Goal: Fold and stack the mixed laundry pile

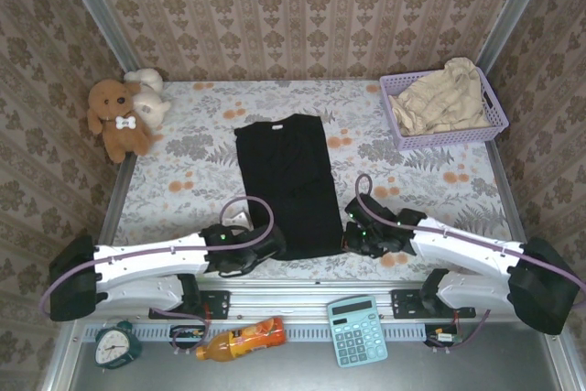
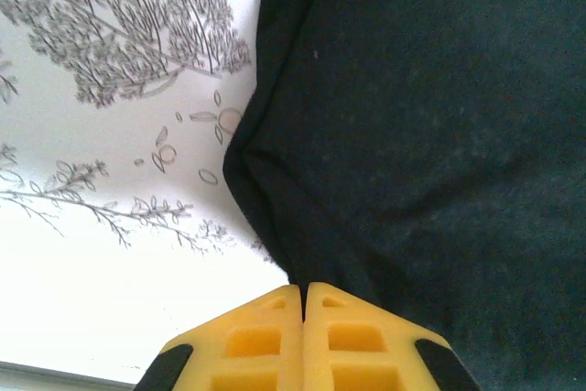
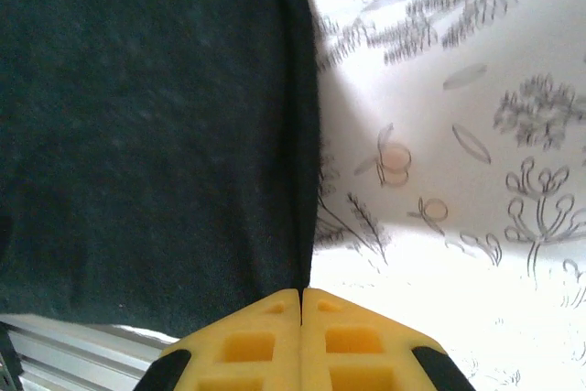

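While closed, left gripper (image 2: pixel 302 292) and right gripper (image 3: pixel 300 295) pinch the black garment (image 1: pixel 288 180).

— What's in the far left corner?
— A brown bear (image 1: pixel 117 118) against a cream plush (image 1: pixel 152 98).
— Far right?
— A lavender basket (image 1: pixel 449 139).
— Near edge?
— Clock (image 1: pixel 116 345), orange bottle (image 1: pixel 240 339), teal calculator (image 1: pixel 357 330), left to right.

No legible text, calculator (image 1: pixel 357 330) keys and clock (image 1: pixel 116 345) face perhaps marked, too small to read
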Tool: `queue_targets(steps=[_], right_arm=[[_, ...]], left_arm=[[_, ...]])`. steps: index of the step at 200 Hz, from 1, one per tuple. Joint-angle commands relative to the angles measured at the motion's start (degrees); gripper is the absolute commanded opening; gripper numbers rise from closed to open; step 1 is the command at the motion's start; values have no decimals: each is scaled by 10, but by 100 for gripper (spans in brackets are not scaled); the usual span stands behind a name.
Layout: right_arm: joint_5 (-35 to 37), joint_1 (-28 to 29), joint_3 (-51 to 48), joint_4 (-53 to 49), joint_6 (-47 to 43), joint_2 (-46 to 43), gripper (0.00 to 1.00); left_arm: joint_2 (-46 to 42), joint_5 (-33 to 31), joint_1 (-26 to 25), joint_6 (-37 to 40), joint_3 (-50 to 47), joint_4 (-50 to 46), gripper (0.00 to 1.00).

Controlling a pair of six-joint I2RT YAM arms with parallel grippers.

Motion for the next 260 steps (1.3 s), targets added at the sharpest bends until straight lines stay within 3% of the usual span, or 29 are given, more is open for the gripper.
queue_targets(steps=[1,24,53,73,94,99,101,103,107,111,113,115,119,132,146,193,219,228,244,260], right_arm=[[0,-32,70,-27,-46,18,4],[-16,-79,139,-27,-82,47,3],[-42,-132,249,-25,-127,128,3],[-55,-173,352,-16,-153,224,3],[-62,-218,504,15,-164,366,4],[-63,-227,550,18,-166,406,9],[-63,-233,575,18,-167,417,18],[-64,-237,594,18,-168,434,25],[-66,-246,641,16,-170,470,47],[-70,-254,691,5,-171,507,82],[-72,-257,721,-3,-171,527,95],[-75,-261,746,-14,-169,545,99],[-79,-268,802,-43,-165,579,100],[-88,-284,948,-107,-158,656,100],[-81,-286,984,-101,-166,665,100],[-89,-292,915,-63,-200,616,100],[-99,-290,837,-58,-224,590,100],[-110,-287,787,-38,-232,573,100],[-130,-278,702,5,-244,540,85],[-143,-263,647,18,-255,520,54]], left_arm=[[-36,-38,40,37,17,-50,0],[-62,-25,127,126,46,-37,0],[-23,59,281,276,117,19,0],[65,133,383,368,197,80,0],[224,196,482,451,344,114,0],[267,205,502,471,386,117,0],[287,209,510,478,405,117,0],[306,213,517,486,423,117,4],[342,220,530,498,460,113,26],[376,222,544,507,499,102,58],[389,222,549,511,522,95,82],[409,220,554,515,541,82,95],[442,215,562,520,581,58,99],[511,212,581,536,681,4,100],[529,206,586,551,712,14,100],[518,227,594,600,699,55,100],[494,272,592,609,633,95,100],[481,297,586,614,600,120,96],[458,312,565,626,548,140,80],[437,328,537,620,493,173,50]])
